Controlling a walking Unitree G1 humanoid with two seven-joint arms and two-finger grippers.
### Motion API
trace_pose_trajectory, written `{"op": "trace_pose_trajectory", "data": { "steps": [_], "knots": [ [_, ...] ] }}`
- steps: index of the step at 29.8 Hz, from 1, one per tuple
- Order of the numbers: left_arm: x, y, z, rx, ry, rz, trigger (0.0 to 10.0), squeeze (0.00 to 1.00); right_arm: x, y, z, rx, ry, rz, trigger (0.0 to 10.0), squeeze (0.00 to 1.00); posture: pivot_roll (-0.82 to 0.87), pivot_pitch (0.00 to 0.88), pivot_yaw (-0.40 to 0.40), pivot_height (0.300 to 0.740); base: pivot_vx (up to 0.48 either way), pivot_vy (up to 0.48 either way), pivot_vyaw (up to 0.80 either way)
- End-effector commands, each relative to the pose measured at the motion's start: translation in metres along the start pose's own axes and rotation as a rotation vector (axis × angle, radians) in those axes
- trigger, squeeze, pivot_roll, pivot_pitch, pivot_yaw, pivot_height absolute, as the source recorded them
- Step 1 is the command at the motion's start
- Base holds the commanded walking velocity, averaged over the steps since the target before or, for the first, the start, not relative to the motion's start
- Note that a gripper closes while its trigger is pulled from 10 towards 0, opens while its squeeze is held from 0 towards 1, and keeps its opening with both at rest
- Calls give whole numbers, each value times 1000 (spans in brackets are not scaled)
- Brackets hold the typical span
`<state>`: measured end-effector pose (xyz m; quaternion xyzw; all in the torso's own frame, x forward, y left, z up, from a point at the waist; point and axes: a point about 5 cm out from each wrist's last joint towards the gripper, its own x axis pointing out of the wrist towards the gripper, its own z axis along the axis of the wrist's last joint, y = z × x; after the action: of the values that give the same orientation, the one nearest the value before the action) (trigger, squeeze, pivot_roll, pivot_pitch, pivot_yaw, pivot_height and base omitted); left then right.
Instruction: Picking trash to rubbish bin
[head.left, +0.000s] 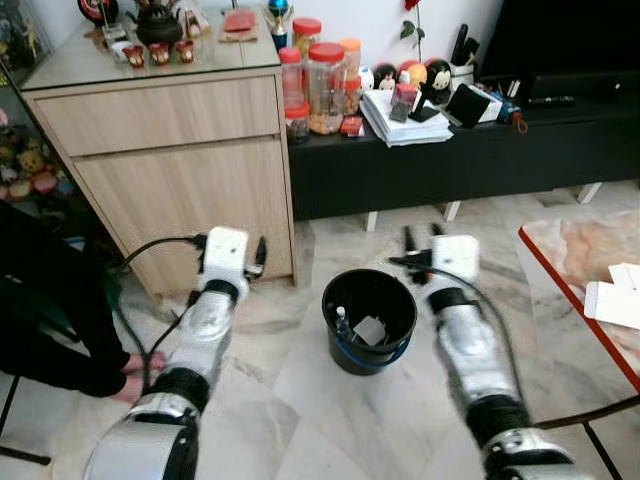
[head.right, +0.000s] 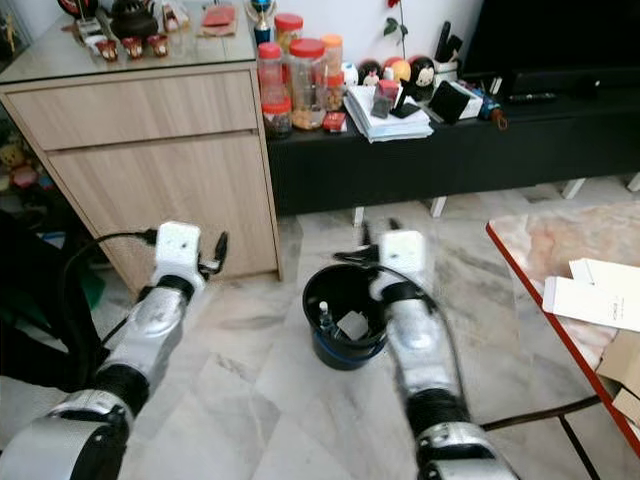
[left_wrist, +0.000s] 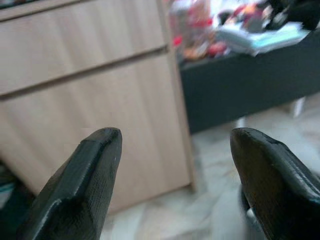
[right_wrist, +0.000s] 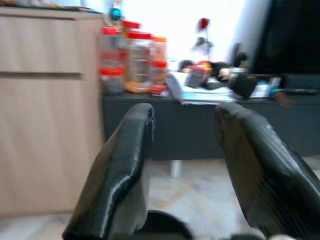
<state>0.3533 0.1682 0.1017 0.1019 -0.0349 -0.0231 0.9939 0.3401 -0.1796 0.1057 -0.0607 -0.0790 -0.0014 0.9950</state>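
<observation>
— Clearance around the bin?

— The round black plastic rubbish bin (head.left: 369, 318) stands on bare marble floor (head.left: 300, 400) — wooden cabinet (head.left: 170, 160) corner to its left, red-edged table (head.left: 585, 270) to its right.

— Contents?

— A small bottle and a grey scrap lie inside.

— Grippers?

— Left gripper (left_wrist: 175, 185) and right gripper (right_wrist: 185, 175) both spread open, holding nothing — the right well above the bin's rim.

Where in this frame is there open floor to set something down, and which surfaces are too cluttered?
Bare marble floor lies in front of the black bin, between both arms, and between the bin and the wooden cabinet. Crowded: the black low shelf with jars and papers, and the cabinet top. The left gripper and right gripper are open, holding nothing.
</observation>
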Motion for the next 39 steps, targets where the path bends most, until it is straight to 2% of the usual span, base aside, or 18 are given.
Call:
{"op": "trace_pose_trajectory", "data": {
  "steps": [1,2,3,4,7,12,16,39],
  "knots": [
    [-1,10,0,21,-9,19,10000,0,-5,-11,-3,1,8,-42,10000,0,177,0,9,740,0,0,0],
    [-1,10,0,21,-9,19,10000,0,-5,-11,-3,1,8,-42,10000,0,177,0,9,740,0,0,0],
    [-4,19,-3,19,3,55,10000,0,-11,-29,-7,-4,22,-109,10000,0,174,0,9,740,0,0,0],
    [-4,22,-4,20,8,66,10000,0,-14,-36,-9,12,27,-139,10000,0,173,0,10,740,0,0,0],
    [-4,22,-4,21,10,67,10000,0,-19,-40,-12,21,28,-165,10000,0,167,0,14,740,0,0,0],
    [2,13,4,6,-11,52,10000,0,-15,-24,-8,53,4,-124,10000,0,166,0,20,740,0,0,0],
    [4,9,7,-3,-20,48,10000,0,-11,-18,-4,61,-4,-111,10000,0,167,0,22,740,0,0,-320],
    [6,7,12,-5,-42,45,10000,0,-8,-8,-1,61,-8,-76,10000,0,172,8,20,740,0,0,-775]
  ]
}}
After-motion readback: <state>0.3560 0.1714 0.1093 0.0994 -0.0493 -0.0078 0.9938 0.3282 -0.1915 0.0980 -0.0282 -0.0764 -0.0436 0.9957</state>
